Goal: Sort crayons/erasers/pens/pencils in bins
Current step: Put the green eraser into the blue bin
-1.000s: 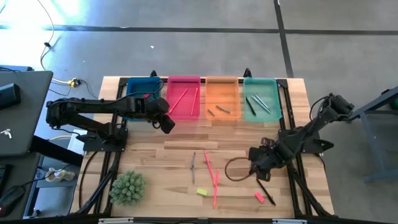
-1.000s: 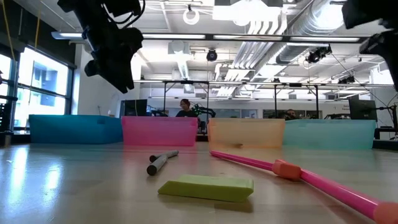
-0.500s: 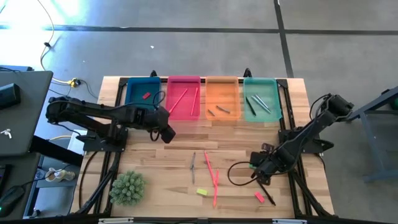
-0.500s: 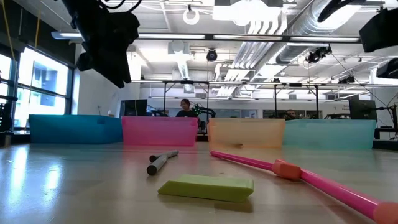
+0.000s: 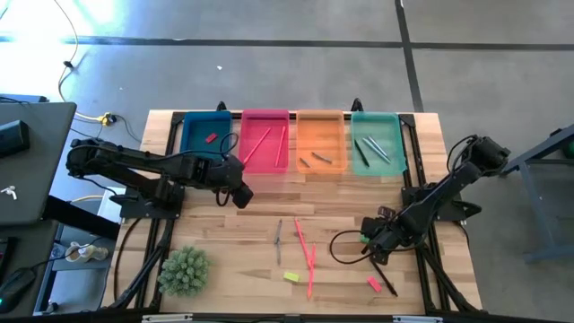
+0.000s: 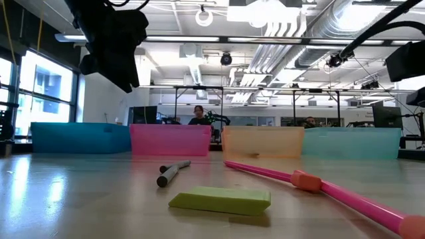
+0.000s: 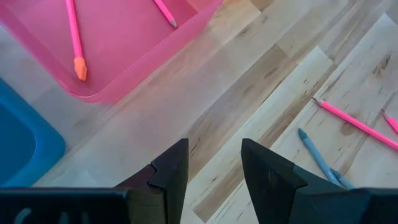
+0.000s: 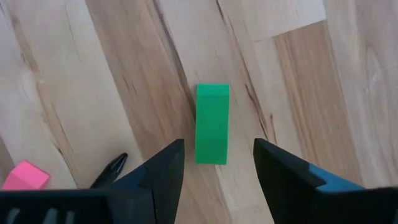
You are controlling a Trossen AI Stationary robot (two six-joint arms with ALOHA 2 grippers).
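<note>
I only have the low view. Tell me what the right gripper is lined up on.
Observer: The right gripper hovers open over a green eraser lying flat on the table.
Operator: Give me what else lies near it.
Observer: A pink eraser and a dark pen tip lie off to one side, apart from the green one.
Operator: Report the left gripper.
Observer: The left gripper is open and empty above bare wood, just in front of the pink bin.
</note>
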